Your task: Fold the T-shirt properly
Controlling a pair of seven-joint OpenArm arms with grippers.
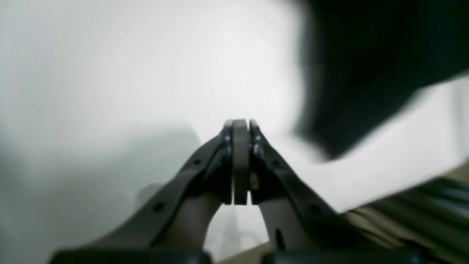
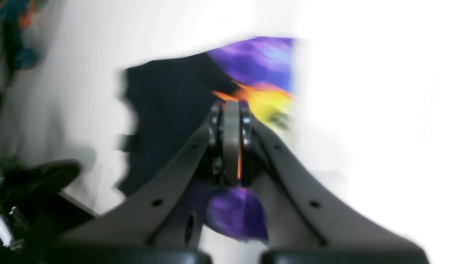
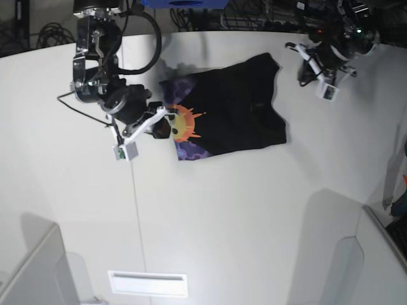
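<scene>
The black T-shirt (image 3: 235,108) lies spread on the white table (image 3: 254,210). Its left part shows the orange-yellow sun print (image 3: 184,125) on purple. My right gripper (image 3: 166,122) is at that printed left edge. In the right wrist view the right gripper (image 2: 231,106) is shut and empty, with orange and purple cloth (image 2: 234,212) under it. The shirt (image 2: 165,110) stretches ahead of it. My left gripper (image 3: 305,63) hovers by the shirt's far right corner. In the left wrist view the left gripper (image 1: 240,123) is shut and empty, with black cloth (image 1: 366,73) to its upper right.
Cables and dark equipment (image 3: 210,16) lie past the table's far edge. A white slotted panel (image 3: 147,283) sits at the front. Grey partitions stand at the lower left (image 3: 32,267) and lower right (image 3: 381,254). The table edge (image 1: 366,209) shows in the left wrist view.
</scene>
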